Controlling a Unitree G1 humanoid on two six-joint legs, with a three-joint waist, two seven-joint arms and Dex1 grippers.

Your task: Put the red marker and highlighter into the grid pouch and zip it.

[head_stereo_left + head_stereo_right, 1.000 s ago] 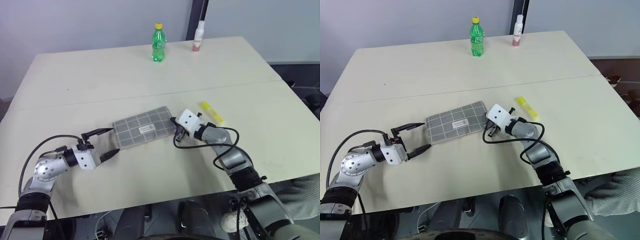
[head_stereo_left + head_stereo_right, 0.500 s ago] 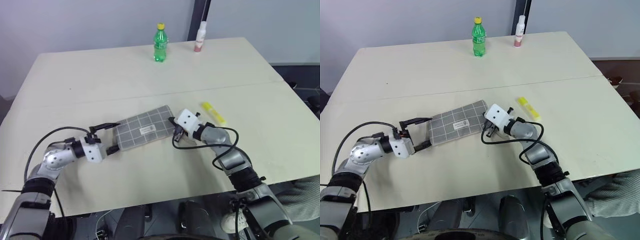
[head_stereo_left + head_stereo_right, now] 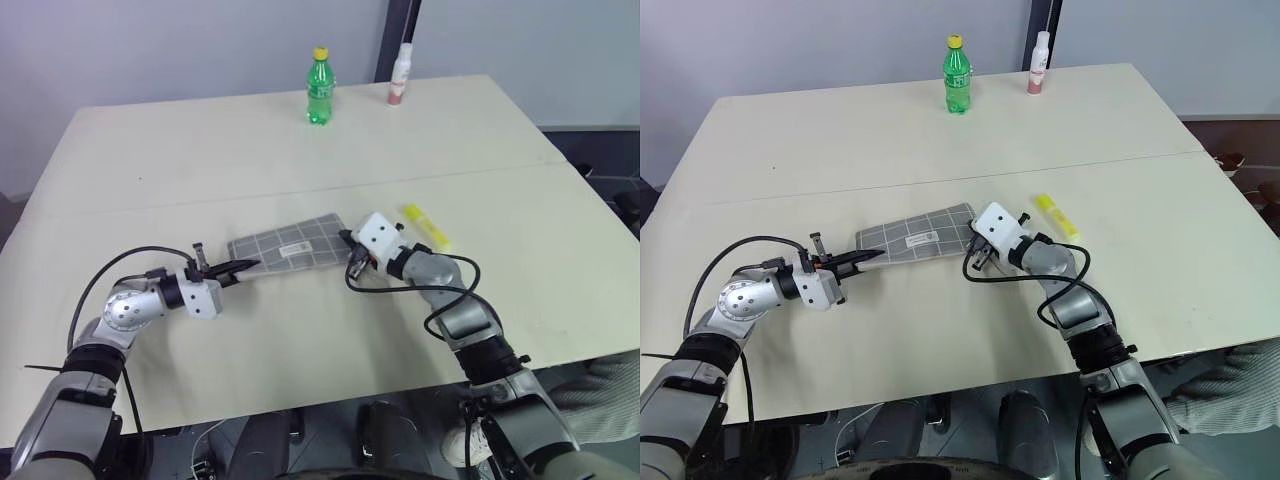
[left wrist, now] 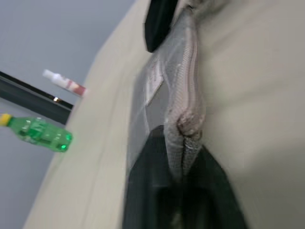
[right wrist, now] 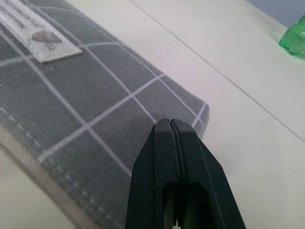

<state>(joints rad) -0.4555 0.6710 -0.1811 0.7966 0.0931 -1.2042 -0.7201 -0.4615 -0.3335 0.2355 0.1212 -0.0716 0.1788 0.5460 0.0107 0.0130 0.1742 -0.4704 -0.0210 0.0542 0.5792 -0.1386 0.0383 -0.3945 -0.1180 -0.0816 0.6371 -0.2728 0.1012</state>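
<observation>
A wide, pale cream bench (image 3: 180,150) is seen from above, its top crossed from side to side by a thin seam. Behind it a plain grey-blue wall (image 3: 150,45) is seen, evenly lit, with no hard shadows cast on it. A dark upright post (image 3: 398,25) is set against the wall behind the far edge. Dark floor (image 3: 590,140) is visible past the bench's right side, and a dim space is seen under its near edge.

The left end effector (image 3: 238,267) reaches level toward the right with its fingers pinched together, while the right end effector (image 3: 352,262), fingers pressed shut, angles slightly downward toward the left.
</observation>
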